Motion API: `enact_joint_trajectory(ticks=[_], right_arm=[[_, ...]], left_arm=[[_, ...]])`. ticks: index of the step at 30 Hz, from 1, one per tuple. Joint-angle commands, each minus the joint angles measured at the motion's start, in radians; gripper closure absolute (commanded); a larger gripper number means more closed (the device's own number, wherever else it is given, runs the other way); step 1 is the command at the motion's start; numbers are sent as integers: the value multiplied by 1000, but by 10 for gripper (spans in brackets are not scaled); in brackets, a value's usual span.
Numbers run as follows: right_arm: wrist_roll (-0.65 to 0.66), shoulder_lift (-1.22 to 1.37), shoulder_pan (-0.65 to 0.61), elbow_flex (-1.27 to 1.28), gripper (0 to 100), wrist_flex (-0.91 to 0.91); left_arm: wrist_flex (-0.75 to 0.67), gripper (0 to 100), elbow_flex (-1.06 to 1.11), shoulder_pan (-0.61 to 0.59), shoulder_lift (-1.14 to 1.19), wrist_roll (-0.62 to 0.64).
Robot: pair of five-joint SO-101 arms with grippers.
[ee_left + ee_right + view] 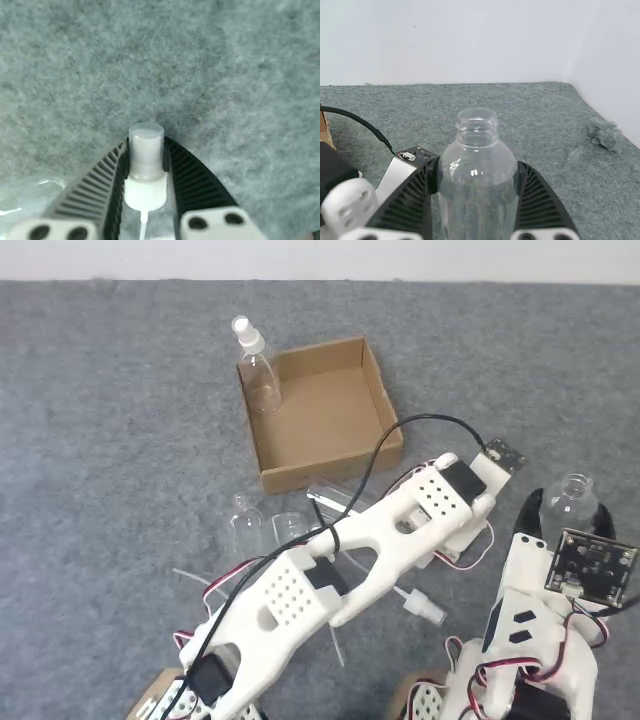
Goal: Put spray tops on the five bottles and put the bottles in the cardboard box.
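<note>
Left wrist view: pinching a light, rigid-looking spray top in the left gripper.
Clamping an upright, open-necked bottle in the right gripper; probably light, slick, thin-walled, so best squeezed gently below the shoulder. Farther off from both, the cardboard box.

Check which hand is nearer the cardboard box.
Left. The left hand, shut on a spray top, sits just off the near-right corner of the cardboard box; the right hand, holding an uncapped bottle, is farther out on that side.
</note>
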Motion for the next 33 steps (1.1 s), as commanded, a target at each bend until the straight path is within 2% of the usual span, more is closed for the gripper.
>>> enact_joint_trajectory(ticks=[1, 8, 19, 33], right_arm=[[-5, -7, 21, 0, 992, -1], [-5, -7, 21, 2, 992, -2], [-8, -7, 21, 3, 992, -2], [-11, -7, 21, 18, 992, -2]], left_arm=[[51, 988, -58, -5, -3, 8], [57, 988, -64, -5, -11, 9], [48, 989, 22, -58, -153, 11], [-186, 989, 453, -60, -525, 12]])
